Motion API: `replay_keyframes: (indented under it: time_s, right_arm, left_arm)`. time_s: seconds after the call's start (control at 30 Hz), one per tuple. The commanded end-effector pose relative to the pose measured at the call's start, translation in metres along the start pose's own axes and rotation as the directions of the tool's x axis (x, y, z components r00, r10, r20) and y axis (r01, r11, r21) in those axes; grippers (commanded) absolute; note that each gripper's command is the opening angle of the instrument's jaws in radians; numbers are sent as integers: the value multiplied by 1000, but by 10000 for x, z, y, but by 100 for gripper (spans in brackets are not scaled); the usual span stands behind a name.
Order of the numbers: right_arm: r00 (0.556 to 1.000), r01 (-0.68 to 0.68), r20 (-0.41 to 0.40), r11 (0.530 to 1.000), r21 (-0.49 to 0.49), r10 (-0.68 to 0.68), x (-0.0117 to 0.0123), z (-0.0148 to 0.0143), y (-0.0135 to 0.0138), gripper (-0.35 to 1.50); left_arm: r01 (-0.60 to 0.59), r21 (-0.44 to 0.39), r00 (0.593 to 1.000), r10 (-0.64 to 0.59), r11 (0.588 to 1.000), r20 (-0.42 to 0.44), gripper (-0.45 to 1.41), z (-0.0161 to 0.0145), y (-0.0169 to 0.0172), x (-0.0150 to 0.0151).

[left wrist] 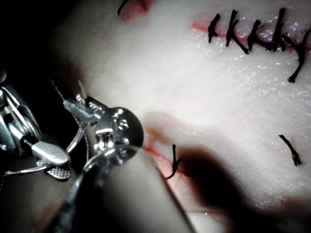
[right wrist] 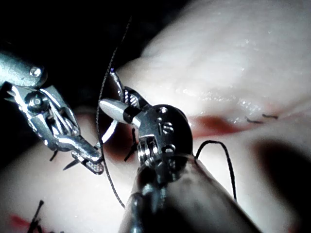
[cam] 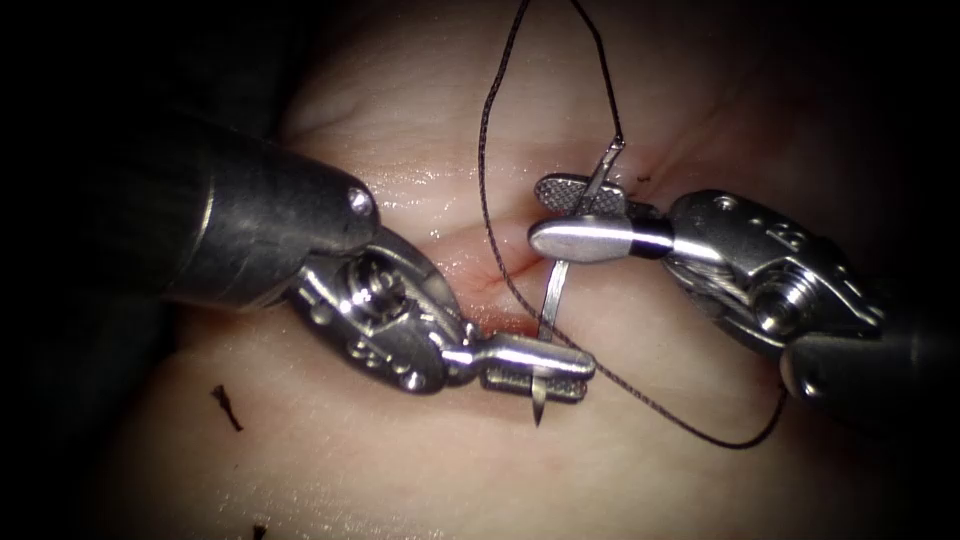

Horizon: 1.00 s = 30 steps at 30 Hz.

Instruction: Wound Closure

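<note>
Curved needle (cam: pixel 553 300), stiff, slick and best gripped mid-curve, is spanning the cut (cam: pixel 480 275) above the tissue (cam: pixel 420 460): left tool (cam: pixel 535 368) is clamping near its point, right tool (cam: pixel 580 215) is clamping its thread (cam: pixel 483 150) end.

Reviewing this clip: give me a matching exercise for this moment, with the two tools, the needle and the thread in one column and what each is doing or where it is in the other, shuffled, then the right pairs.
Things
1. left tool
2. right tool
3. needle
4. thread

States
A. hangs from the needle's rear end and loops across the tissue
B. shut on the needle near its pointed tip
C. spans between both tools above the cut, not in the tissue
D. shut on the needle near its rear end

Pairs: 1-B, 2-D, 3-C, 4-A
</note>
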Motion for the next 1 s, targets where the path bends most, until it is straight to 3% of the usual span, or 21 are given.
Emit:
replay_keyframes:
  time_s: [0.03, 0.27, 0.3, 0.33, 0.4, 0.47, 0.57, 0.8, 0.9, 0.93, 1.0]
  right_arm:
    - [1000, 5, 14, 1000, -4, -5, -8, 7, 1, -35]
    - [999, 4, 34, 996, -89, -1, -6, 3, 4, -35]
    - [999, 3, 34, 995, -95, 1, -6, 2, 5, -35]
    - [999, 19, 33, 995, -96, -16, -5, 1, 5, -35]
    - [998, 67, 18, 992, -104, -66, -1, -2, 7, -35]
    - [993, 118, 4, 985, -129, -118, 3, -6, 9, -35]
    - [966, 250, -19, 949, -192, -258, 13, -13, 13, -35]
    - [829, 551, 37, 804, -222, -558, 23, -16, 8, -35]
    - [765, 636, 63, 738, -227, -641, 25, -16, 0, -35]
    - [732, 673, 82, 701, -234, -676, 26, -17, -3, -35]
    - [711, 696, 104, 675, -245, -696, 29, -17, -8, -35]
  left_arm:
    - [0, 0, 1000, 0, 1000, 0, -45, 7, 4, -2]
    - [6, 4, 1000, -6, 1000, 3, -45, 10, 3, 0]
    - [41, 4, 999, -41, 999, 1, -13, 10, 3, 0]
    - [77, 5, 997, -77, 997, -1, 54, 10, 3, 0]
    - [140, 20, 990, -140, 990, -6, 86, 10, 3, 1]
    - [211, 57, 977, -210, 976, -19, 103, 9, 5, 4]
    - [262, 80, 965, -260, 962, -32, 108, 10, 9, 12]
    - [340, 75, 940, -338, 937, -40, 108, 8, 16, 17]
    - [379, 98, 924, -382, 920, 11, 98, 13, 16, 11]
    - [389, 107, 919, -394, 915, 27, 99, 17, 17, 10]
    - [398, 138, 907, -412, 907, 91, 105, 26, 17, 6]
